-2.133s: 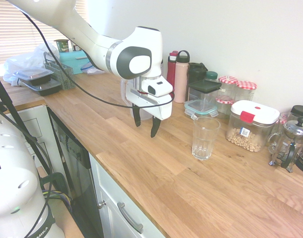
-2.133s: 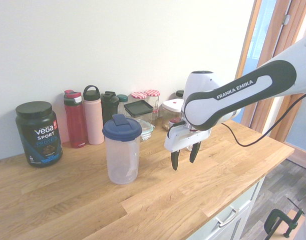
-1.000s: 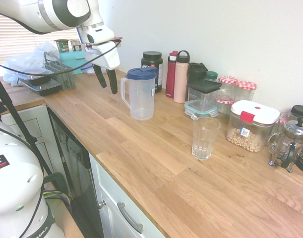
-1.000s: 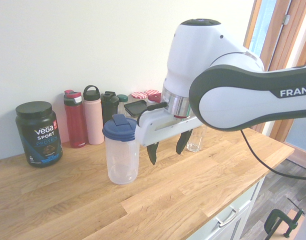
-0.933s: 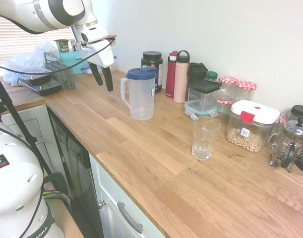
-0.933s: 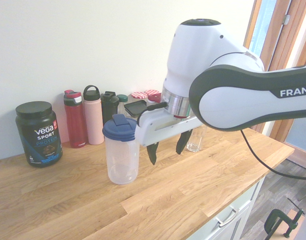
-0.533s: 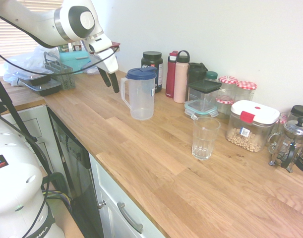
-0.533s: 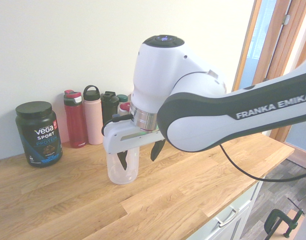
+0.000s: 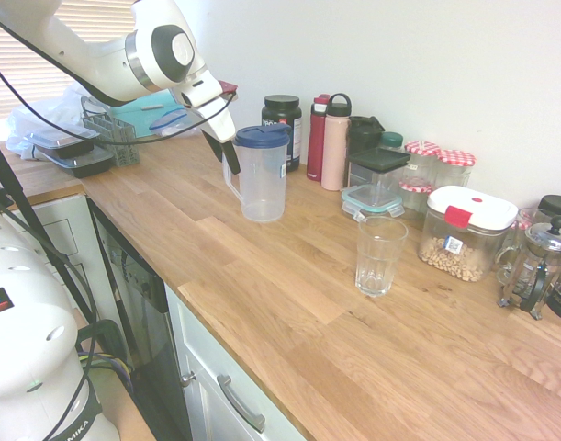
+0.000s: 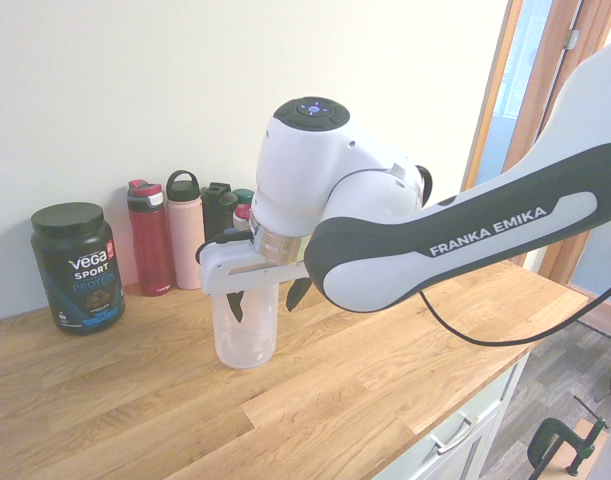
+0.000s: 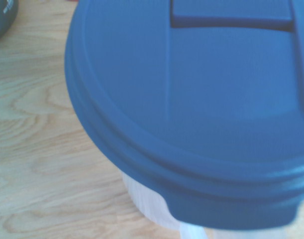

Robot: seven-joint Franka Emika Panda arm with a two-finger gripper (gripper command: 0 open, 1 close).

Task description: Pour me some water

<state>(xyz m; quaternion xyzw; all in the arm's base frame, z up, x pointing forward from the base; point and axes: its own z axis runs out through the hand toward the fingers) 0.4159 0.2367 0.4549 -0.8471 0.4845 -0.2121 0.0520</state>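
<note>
A clear plastic pitcher (image 9: 263,184) with a blue lid (image 9: 262,136) stands on the wooden counter (image 9: 262,276), with its handle turned toward the arm. The empty drinking glass (image 9: 379,255) stands apart to its right, nearer the counter's front. My gripper (image 9: 228,152) is open at the pitcher's handle side, just below the lid. In the second exterior view the pitcher (image 10: 245,340) sits behind my gripper (image 10: 265,298), with one finger showing in front of it and the other just to its right. The blue lid (image 11: 191,99) fills the wrist view. I cannot make out a water level.
Along the wall stand a black protein tub (image 9: 281,115), a red bottle (image 9: 318,133), a pink bottle (image 9: 335,142), storage containers (image 9: 465,230) and a French press (image 9: 535,266). A dish rack (image 9: 110,138) and trays (image 9: 73,152) are at the far left.
The arm rose from low beside the pitcher and moved over to its handle side. The gripper stayed open, and the pitcher and glass have not moved.
</note>
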